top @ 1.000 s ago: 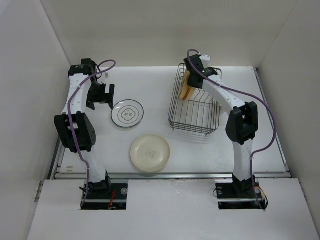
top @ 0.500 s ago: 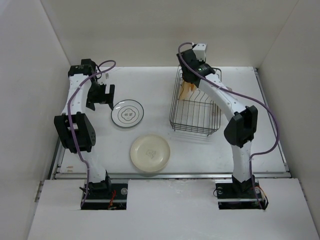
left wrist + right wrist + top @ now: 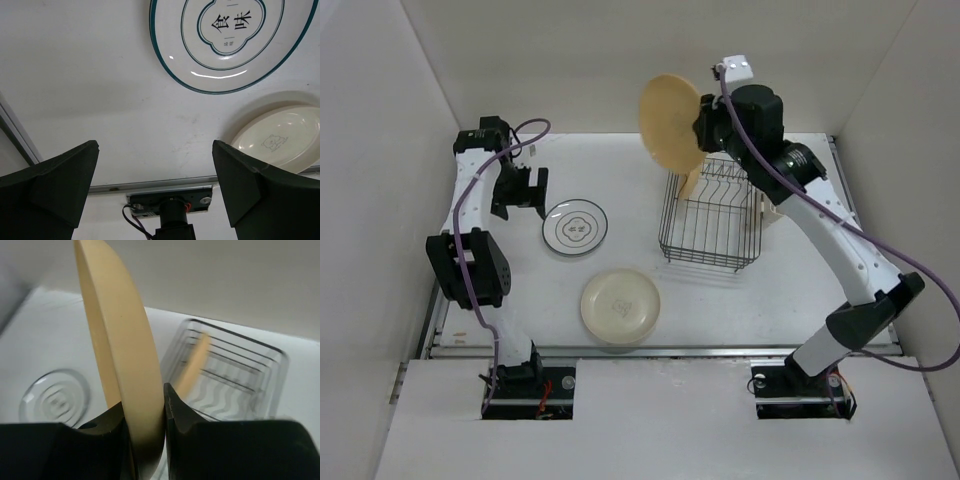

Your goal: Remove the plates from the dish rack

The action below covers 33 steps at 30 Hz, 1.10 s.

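My right gripper is shut on the rim of an orange-tan plate and holds it on edge, high above the far left corner of the dark wire dish rack. In the right wrist view the plate stands clamped between my fingers. Another tan plate stands in the rack's far left end; it also shows blurred in the right wrist view. A white plate with dark rings and a cream plate lie flat on the table. My left gripper is open and empty beside the ringed plate.
The cream cup holder hangs on the rack's right side. White walls enclose the table at the back and on both sides. The left arm's base and a metal rail show in the left wrist view, next to the cream plate.
My right gripper has lifted the orange-tan plate up out of the rack's far left end and raised it well above the rack. The left arm has not moved.
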Each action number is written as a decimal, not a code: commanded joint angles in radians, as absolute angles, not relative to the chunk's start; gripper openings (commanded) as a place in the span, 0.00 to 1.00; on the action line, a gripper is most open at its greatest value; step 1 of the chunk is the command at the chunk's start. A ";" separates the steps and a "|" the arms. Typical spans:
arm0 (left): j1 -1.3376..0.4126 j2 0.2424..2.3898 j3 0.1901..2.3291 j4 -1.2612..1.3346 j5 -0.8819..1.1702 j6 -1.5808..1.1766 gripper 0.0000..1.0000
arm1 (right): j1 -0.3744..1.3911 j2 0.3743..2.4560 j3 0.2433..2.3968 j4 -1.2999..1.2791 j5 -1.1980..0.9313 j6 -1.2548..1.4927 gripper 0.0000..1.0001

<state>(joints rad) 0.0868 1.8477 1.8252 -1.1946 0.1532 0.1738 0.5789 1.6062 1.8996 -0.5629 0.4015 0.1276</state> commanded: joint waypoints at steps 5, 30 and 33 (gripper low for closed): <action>0.126 1.782 1.821 -1.221 0.141 0.161 0.97 | 0.664 1.796 1.844 -0.714 -0.629 -0.089 0.09; 0.144 1.792 1.821 -1.212 0.132 0.161 0.97 | 0.879 2.005 1.787 -0.778 -0.017 -0.124 0.78; 0.144 1.792 1.821 -1.212 0.132 0.161 0.97 | 0.888 1.962 1.778 -0.724 0.117 -0.097 0.79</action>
<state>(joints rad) 0.1452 1.8313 1.8252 -1.1946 0.1410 0.1699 0.8787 2.0369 1.7462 -0.8169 -0.1070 -0.1444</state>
